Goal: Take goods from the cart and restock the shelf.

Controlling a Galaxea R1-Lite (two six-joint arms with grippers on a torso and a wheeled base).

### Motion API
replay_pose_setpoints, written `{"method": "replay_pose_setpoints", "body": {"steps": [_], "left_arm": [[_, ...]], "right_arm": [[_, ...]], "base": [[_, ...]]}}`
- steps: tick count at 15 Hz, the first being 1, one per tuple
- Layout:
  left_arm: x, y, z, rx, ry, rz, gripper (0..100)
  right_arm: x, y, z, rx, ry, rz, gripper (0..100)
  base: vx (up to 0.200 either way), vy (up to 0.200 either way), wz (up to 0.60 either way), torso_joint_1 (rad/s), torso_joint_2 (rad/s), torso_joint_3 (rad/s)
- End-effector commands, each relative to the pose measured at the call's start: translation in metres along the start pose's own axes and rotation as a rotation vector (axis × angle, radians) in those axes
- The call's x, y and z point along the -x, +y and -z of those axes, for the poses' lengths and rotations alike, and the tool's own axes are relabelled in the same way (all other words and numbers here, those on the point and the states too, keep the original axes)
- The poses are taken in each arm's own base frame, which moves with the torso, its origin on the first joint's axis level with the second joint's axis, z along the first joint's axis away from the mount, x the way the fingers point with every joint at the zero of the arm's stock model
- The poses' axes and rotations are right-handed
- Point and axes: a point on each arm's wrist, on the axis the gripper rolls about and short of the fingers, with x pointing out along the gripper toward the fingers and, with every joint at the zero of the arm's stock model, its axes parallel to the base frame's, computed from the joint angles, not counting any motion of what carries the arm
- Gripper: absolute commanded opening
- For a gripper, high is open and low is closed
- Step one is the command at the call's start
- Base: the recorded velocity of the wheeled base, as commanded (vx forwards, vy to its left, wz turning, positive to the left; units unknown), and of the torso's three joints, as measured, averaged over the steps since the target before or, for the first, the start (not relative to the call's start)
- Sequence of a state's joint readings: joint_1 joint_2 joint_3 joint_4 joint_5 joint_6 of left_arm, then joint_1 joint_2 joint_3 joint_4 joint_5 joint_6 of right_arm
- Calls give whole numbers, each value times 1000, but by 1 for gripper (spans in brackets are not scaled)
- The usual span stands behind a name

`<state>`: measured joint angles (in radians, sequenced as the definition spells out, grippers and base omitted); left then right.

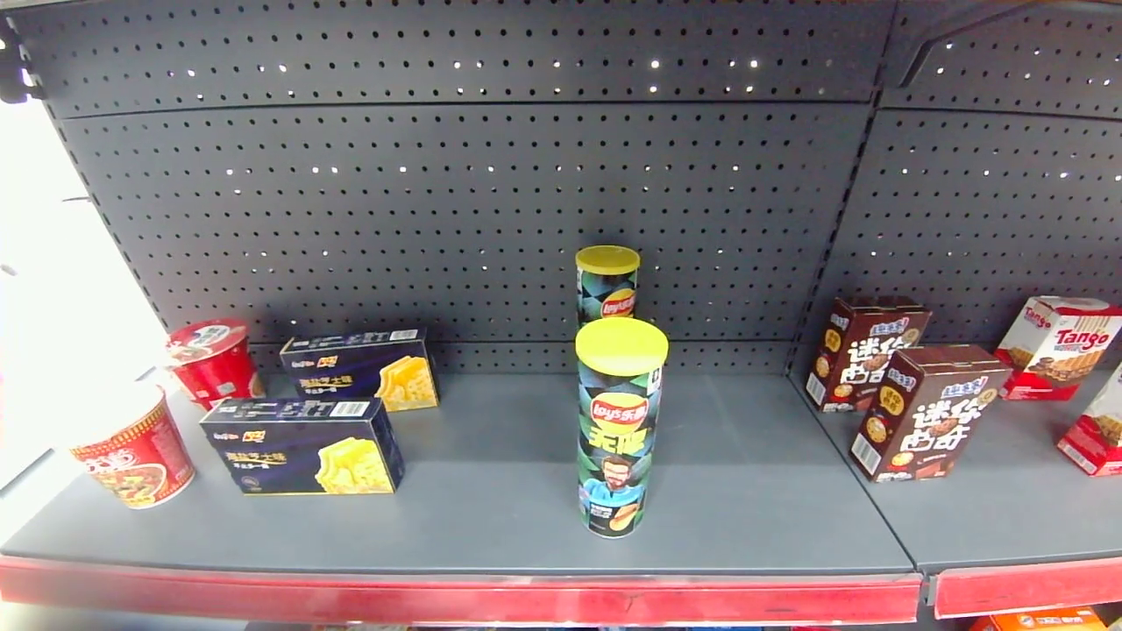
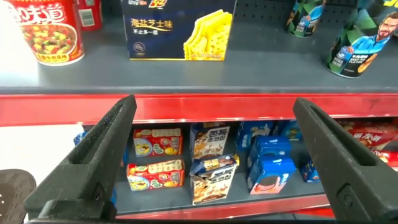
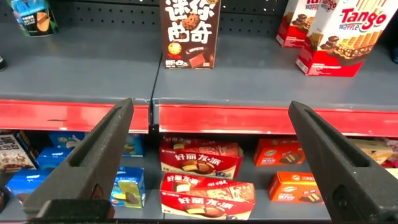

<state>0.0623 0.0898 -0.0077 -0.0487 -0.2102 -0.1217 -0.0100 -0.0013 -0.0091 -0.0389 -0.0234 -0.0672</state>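
The left gripper (image 2: pixel 214 104) hangs level with the red front edge (image 2: pixel 205 102) of the shelf (image 1: pixel 491 491), its two dark jaws spread wide with nothing held between them. Straight beyond the gap, back on the grey deck, a dark blue cracker box (image 2: pixel 181 30) stands facing out. A red noodle cup (image 2: pixel 50 31) sits off past one jaw and the nearer chip can (image 2: pixel 359 43) off past the other, all of them well clear of the fingertips. Through the gap, farther back, a lower shelf (image 2: pixel 205 202) carries small snack boxes (image 2: pixel 210 177). The right gripper (image 3: pixel 211 104) is posed the same way at the red edge, jaws wide apart and empty. A brown cookie box (image 3: pixel 189 34) stands beyond the gap, nearer to one jaw, red-and-white wafer boxes (image 3: pixel 336 37) stand past the other jaw, and flat red boxes (image 3: pixel 202 158) lie on the level seen between the jaws. From higher up, the nearer chip can stands upright near the middle of the deck with a second can (image 1: pixel 607 285) directly behind it by the pegboard back (image 1: pixel 438 202). A second cracker box (image 1: pixel 361 368) and a second noodle cup (image 1: pixel 213 361) stand behind their twins, and another brown cookie box (image 1: pixel 863 350) stands behind the first
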Motion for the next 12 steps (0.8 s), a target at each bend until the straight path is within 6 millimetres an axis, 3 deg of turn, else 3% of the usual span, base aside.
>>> {"method": "replay_pose_setpoints", "body": {"steps": [1,12], "left_arm": [[0,0,0,-2,-1,0,100],[0,0,-1,-5,-11,5,100]], "right_arm": [[0,0,0,0,0,0,100],[0,0,0,20,0,0,100]], "base": [[0,0,0,0,0,0],[0,0,0,0,0,0]]}}
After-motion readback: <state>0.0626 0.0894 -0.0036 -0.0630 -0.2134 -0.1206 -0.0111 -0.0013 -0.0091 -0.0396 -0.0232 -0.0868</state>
